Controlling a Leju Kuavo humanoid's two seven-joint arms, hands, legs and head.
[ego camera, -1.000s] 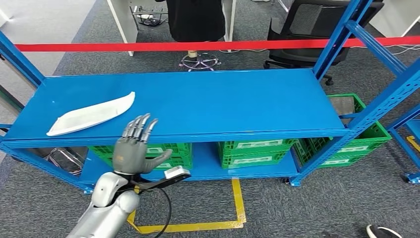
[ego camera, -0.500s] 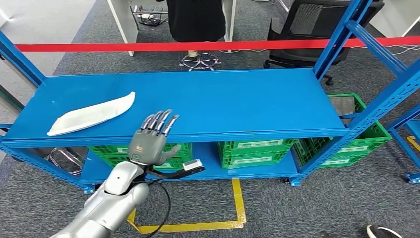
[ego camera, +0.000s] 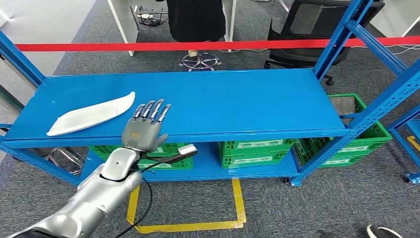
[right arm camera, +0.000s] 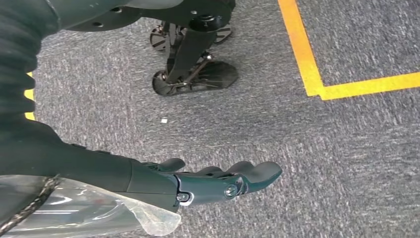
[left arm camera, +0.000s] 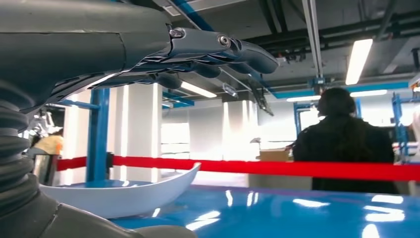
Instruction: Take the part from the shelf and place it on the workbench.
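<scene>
Left hand reaching for the part on the shelf.
The blue shelf [ego camera: 223,104] carries the white part [ego camera: 91,115] at its left end; the left hand [ego camera: 143,130], empty with fingers spread, hovers near its right tip. The thin, probably slippery shell could skid away if nudged.

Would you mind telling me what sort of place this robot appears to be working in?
Probably a workshop or storage area: a blue metal shelf rack, green crates on its lower level, and a red barrier tape across the carpeted floor.
</scene>
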